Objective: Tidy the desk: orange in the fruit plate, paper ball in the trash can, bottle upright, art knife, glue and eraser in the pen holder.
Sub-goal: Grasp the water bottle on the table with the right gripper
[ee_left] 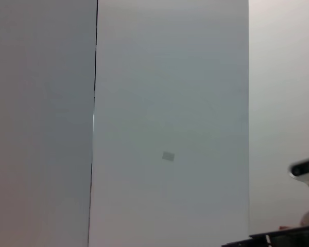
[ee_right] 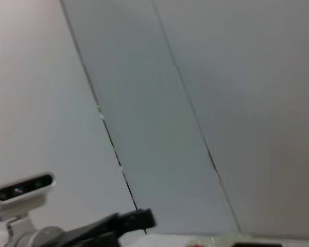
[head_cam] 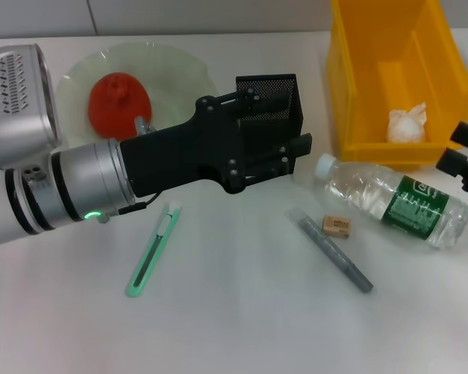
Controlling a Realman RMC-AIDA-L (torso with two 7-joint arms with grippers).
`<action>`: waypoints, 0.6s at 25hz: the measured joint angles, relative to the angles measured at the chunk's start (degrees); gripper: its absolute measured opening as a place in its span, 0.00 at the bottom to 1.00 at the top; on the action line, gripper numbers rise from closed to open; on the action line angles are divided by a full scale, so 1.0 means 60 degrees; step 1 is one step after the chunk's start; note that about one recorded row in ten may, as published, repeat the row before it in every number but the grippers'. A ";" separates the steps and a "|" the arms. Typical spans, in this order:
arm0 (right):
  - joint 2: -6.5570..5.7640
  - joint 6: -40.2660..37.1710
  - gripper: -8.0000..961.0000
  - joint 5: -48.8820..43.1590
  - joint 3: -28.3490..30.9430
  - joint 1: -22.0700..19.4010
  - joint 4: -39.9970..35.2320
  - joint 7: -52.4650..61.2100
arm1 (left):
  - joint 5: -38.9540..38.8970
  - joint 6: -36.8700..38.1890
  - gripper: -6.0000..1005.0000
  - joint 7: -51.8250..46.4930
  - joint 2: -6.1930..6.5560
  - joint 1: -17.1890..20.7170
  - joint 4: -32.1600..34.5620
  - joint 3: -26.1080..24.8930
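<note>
I see the orange (head_cam: 118,105) in the fruit plate (head_cam: 179,70) and the paper ball (head_cam: 406,125) binned. Bottle (head_cam: 394,199) lies flat; art knife (head_cam: 153,252), glue (head_cam: 335,251), eraser (head_cam: 336,226) remain beside the pen holder (head_cam: 277,97). My left hand (head_cam: 285,148) hangs empty, fingers parted; right hand's (head_cam: 464,156) open and empty too.

Orange (head_cam: 118,105) resting in pale green fruit plate (head_cam: 179,70) at back left; left gripper (head_cam: 296,148) stretched across the desk, fingers parted, tips at the front of the black mesh pen holder (head_cam: 285,97); paper ball (head_cam: 406,125) inside yellow trash can (head_cam: 351,86) at back right; bottle (head_cam: 394,199) lying on its side before the can; right gripper (head_cam: 462,152) at the right edge, near the bottle's base; green art knife (head_cam: 154,251), grey glue (head_cam: 335,252) and eraser (head_cam: 336,226) lying flat on the table (head_cam: 234,327), eraser just beside the glue.
</note>
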 joint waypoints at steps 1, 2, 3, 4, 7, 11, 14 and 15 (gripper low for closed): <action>-0.0042 0.0028 0.77 -0.0226 -0.0009 0.0048 -0.0339 0.0538 | 0.0000 0.0000 0.67 -0.0001 -0.0001 0.0006 -0.0027 0.0000; -0.0095 0.0058 0.77 -0.0534 -0.0004 0.0118 -0.0729 0.1167 | 0.0000 0.0000 0.67 -0.0001 0.0000 0.0006 -0.0048 0.0000; -0.0156 0.0060 0.77 -0.0916 0.0005 0.0237 -0.1220 0.1826 | 0.0000 0.0000 0.67 -0.0002 0.0000 0.0000 -0.0079 0.0000; -0.0197 0.0060 0.77 -0.1309 0.0020 0.0345 -0.1753 0.2528 | 0.0000 0.0001 0.67 -0.0002 0.0000 -0.0012 -0.0102 0.0001; -0.0275 -0.0033 0.77 -0.2448 -0.0036 0.0698 -0.3336 0.4269 | 0.0000 -0.0044 0.67 -0.0003 0.0000 -0.0045 -0.0168 0.0000; -0.0443 -0.0335 0.77 -0.4300 -0.0506 0.1309 -0.5156 0.6022 | 0.0001 -0.0119 0.67 -0.0003 -0.0001 -0.0074 -0.0213 0.0036; -0.0671 -0.0517 0.77 -0.5654 -0.0873 0.1920 -0.5713 0.6992 | 0.0001 -0.0141 0.68 -0.0002 -0.0001 -0.0067 -0.0224 0.0038; -0.0755 -0.0560 0.77 -0.6039 -0.0973 0.2130 -0.5769 0.7231 | 0.0001 -0.0151 0.68 0.0000 0.0000 -0.0062 -0.0226 0.0034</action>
